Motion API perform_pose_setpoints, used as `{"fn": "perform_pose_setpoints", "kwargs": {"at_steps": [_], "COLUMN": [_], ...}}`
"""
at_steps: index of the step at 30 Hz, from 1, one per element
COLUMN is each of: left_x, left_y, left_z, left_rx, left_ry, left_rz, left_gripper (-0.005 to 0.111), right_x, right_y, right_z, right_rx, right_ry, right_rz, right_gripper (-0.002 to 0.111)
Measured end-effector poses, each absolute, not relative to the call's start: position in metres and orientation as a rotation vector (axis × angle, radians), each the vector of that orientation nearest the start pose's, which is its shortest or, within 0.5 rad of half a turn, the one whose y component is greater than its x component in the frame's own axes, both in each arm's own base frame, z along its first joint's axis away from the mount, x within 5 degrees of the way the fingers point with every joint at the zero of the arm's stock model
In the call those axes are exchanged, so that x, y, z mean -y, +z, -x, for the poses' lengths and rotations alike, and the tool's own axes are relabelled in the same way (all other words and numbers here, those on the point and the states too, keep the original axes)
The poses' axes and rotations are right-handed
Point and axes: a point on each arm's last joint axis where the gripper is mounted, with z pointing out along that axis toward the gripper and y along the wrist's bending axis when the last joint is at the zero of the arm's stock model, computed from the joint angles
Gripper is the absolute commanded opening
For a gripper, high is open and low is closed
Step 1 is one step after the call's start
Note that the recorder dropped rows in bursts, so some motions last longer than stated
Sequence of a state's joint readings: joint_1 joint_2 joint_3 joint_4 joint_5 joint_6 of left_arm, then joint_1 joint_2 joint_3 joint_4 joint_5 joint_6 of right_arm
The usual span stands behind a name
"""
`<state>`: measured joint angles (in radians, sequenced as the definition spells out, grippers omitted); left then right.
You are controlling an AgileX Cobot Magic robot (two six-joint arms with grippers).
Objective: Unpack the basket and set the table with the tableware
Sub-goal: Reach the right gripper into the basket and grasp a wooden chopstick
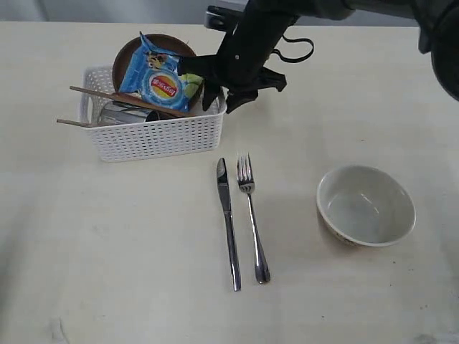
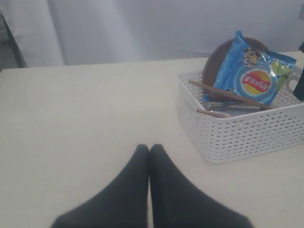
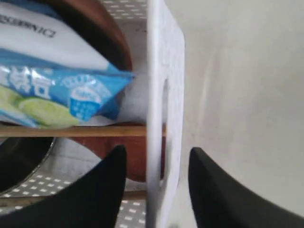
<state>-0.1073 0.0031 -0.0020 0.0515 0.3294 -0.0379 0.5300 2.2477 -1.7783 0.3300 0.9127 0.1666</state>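
1. White rectangular plastic basket with lattice sides (image 1: 154,136) stands toward the left of the pale beige wooden table (image 1: 107,287). Your right gripper (image 3: 156,152) is spread wide across the basket's end wall, one finger inside and one outside. If you close now, you pinch the wall and not any tableware, and a lift would likely drag or tip the whole basket.
2. Blue chip bag (image 1: 159,77) lies on top of the load, behind the two wooden chopsticks (image 1: 122,100) and against the round brown wooden plate (image 1: 129,54). A jolt could throw the bag out. It could also roll the chopsticks, whose ends overhang the basket's left wall.
3. Steel cup (image 1: 118,113) sits low under the chopsticks, half hidden. Your inner finger is already close to the plate's edge and to a chopstick, so going deeper risks jamming against them.
4. Steel knife (image 1: 228,222) and steel fork (image 1: 251,215) lie side by side just in front of the basket's near corner. The cream bowl (image 1: 366,206) sits well apart from them. A shoved basket could slide into the knife and fork and skew them.
5. Black fingers of your left gripper (image 2: 148,148) are pressed together on nothing, over bare table well apart from the basket. That arm is not bracing the basket, so nothing stops it sliding.
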Motion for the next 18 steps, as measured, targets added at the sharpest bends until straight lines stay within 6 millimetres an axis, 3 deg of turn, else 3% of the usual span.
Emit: {"fn": "perform_pose_setpoints", "kwargs": {"at_steps": [7, 12, 14, 18], "left_x": [0.004, 0.004, 0.004, 0.004], "left_y": [0.184, 0.184, 0.184, 0.184], "left_z": [-0.054, -0.054, -0.054, -0.054], "left_rx": [-1.812, -1.812, -1.812, -1.812], "left_ry": [-0.053, -0.053, -0.053, -0.053], "left_rz": [-0.095, -0.095, -0.095, -0.095], "left_gripper": [0.0, 0.0, 0.0, 0.0], "right_x": [-0.257, -0.261, -0.271, -0.302], "right_y": [0.195, 0.24, 0.255, 0.261], "right_z": [-0.396, -0.393, -0.386, -0.363], "right_rx": [-2.843, -2.69, -2.612, -2.493], "right_ry": [0.527, 0.523, 0.515, 0.499], "right_rz": [0.36, 0.594, 0.746, 1.046], "right_gripper": [0.048, 0.048, 0.048, 0.048]}}
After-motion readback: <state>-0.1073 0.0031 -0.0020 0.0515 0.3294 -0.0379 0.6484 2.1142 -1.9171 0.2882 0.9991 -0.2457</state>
